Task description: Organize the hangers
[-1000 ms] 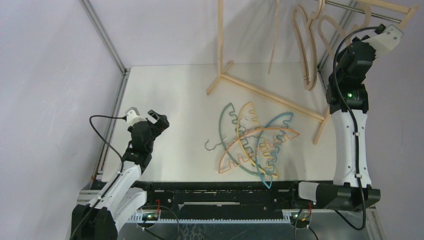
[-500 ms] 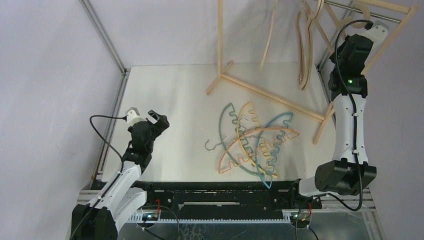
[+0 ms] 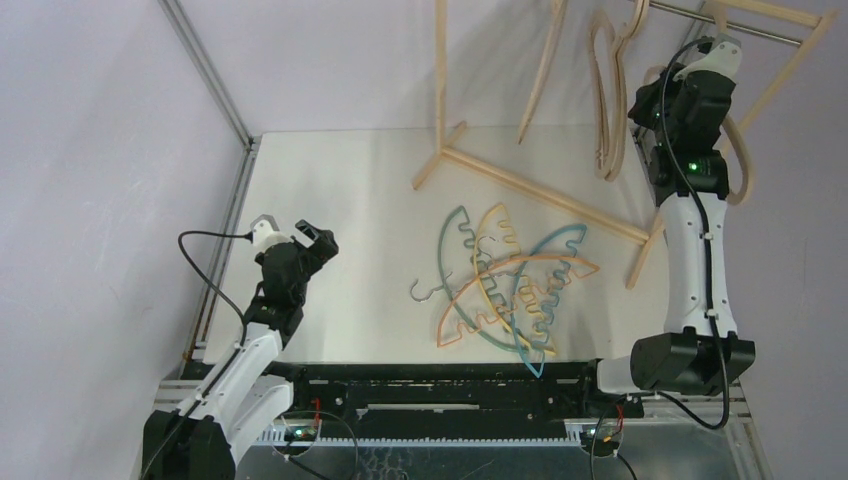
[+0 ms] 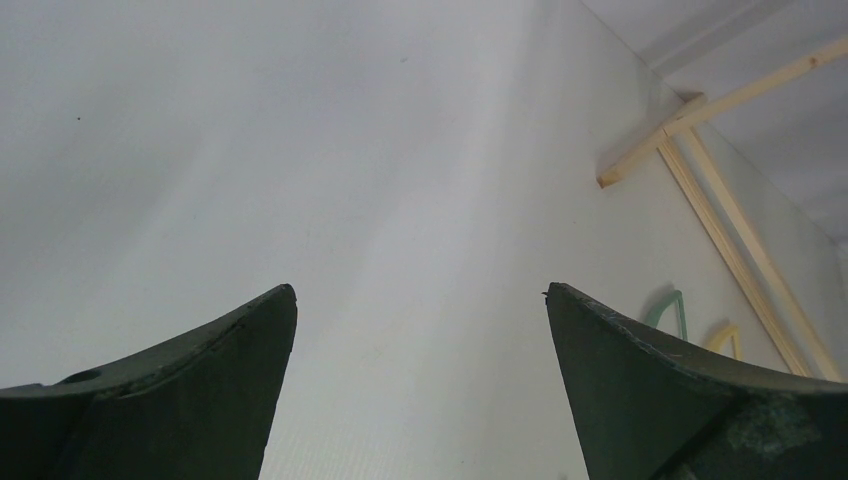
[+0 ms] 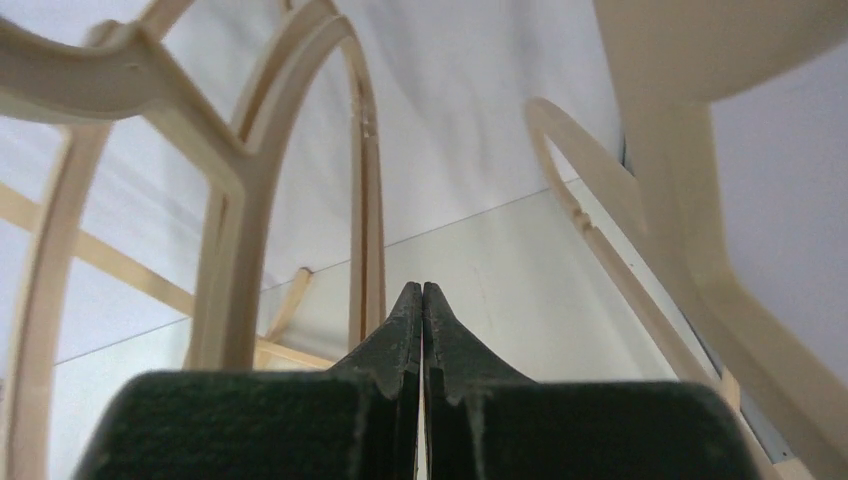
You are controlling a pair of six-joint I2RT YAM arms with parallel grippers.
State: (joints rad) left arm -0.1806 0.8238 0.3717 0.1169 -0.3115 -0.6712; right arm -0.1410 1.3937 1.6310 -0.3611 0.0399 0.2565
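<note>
At near left, left gripper (image 3: pixel 312 240) above the table (image 3: pixel 340 170), jaws spread wide, nothing between them. Just beyond, mid-table, a flat tangle of thin notched hangers: teal hanger (image 3: pixel 441 240), yellow hanger (image 3: pixel 492 212), orange hanger (image 3: pixel 545 259) and blue hanger (image 3: pixel 556 233), overlapping one another. Behind the tangle, the base beam of the wooden rack (image 3: pixel 545 194). Farthest, high at right, right gripper (image 5: pixel 421 290) raised among beige wooden hangers (image 5: pixel 366 200) near the metal rod (image 3: pixel 745 25), fingers pressed together, clasping nothing visible.

White links (image 3: pixel 692 270), black joints (image 3: pixel 285 272), looping black cables (image 3: pixel 181 241), dark fingers (image 4: pixel 200 390)
</note>
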